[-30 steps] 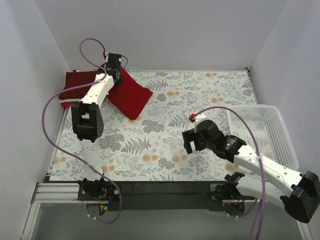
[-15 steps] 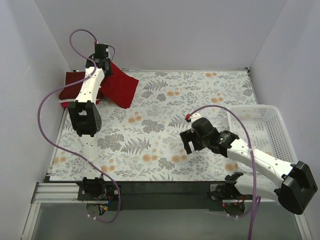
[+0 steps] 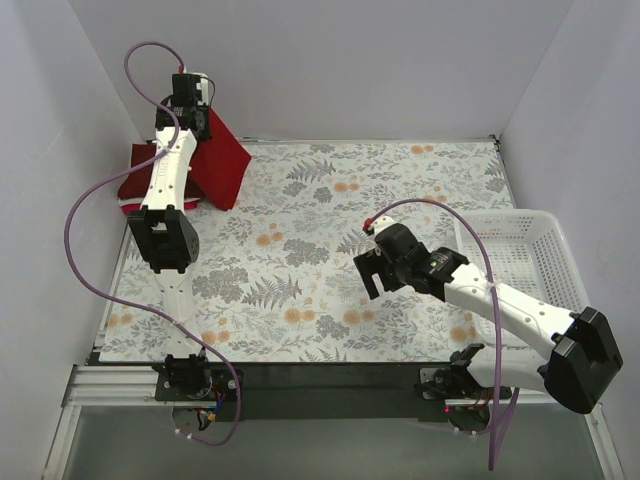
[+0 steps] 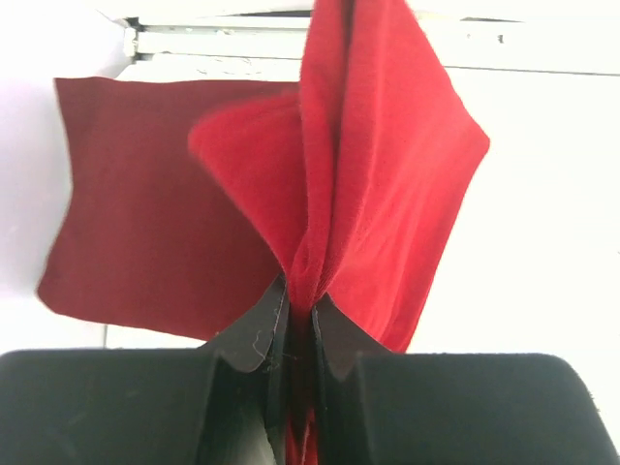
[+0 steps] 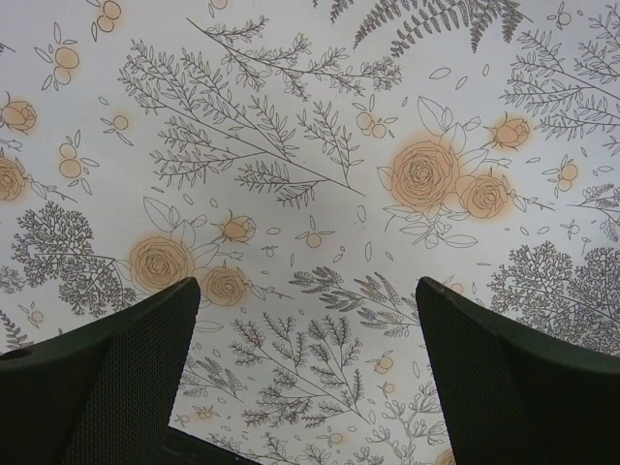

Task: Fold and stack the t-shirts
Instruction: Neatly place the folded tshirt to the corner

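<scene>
My left gripper (image 3: 192, 108) is shut on a folded bright red t-shirt (image 3: 220, 165) and holds it in the air at the far left corner; the cloth hangs down from the jaws (image 4: 387, 184). A folded dark maroon t-shirt (image 3: 140, 180) lies flat on the table beneath and to the left of it, also in the left wrist view (image 4: 145, 213). A thin white edge shows under the maroon one. My right gripper (image 3: 368, 282) is open and empty, low over the flowered cloth (image 5: 310, 194) near the middle right.
A white plastic lattice basket (image 3: 525, 265) stands at the right edge of the table. The flowered tablecloth (image 3: 380, 190) covers the table. White walls close in the back and both sides.
My left gripper has carried the bright red t-shirt back and to the left, up toward the far corner over the maroon one. My right gripper has drifted slightly left.
</scene>
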`<state>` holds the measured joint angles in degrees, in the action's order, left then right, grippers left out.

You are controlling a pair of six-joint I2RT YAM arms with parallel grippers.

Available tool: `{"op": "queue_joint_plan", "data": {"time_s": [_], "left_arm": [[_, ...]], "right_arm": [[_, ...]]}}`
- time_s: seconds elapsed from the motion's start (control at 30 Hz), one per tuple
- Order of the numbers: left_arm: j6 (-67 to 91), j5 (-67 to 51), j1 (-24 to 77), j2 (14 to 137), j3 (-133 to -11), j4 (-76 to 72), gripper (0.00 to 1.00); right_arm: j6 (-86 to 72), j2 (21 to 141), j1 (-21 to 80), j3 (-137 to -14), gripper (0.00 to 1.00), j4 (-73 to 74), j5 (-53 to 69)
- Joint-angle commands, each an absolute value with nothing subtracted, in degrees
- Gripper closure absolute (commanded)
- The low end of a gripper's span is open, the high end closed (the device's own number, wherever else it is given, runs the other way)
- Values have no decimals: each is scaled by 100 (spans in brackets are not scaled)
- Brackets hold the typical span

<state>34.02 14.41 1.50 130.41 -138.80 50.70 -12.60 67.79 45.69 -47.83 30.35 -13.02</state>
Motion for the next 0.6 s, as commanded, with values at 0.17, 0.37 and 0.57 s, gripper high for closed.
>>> {"op": "queue_joint_plan", "data": {"time_s": [0.17, 0.37, 0.57], "left_arm": [[3085, 1441, -246, 12472, -14168, 4747, 100], [2777, 1644, -500, 12401, -14343, 4693, 100], [2585, 1625, -826, 12270, -14047, 4272, 100]], "right_arm": [[-1064, 6969, 4526, -5168, 2, 3129, -1433], [-1002, 7145, 4526, -5317, 2, 3190, -1389], [-835, 7408, 4526, -5475, 2, 3217, -1424]]}}
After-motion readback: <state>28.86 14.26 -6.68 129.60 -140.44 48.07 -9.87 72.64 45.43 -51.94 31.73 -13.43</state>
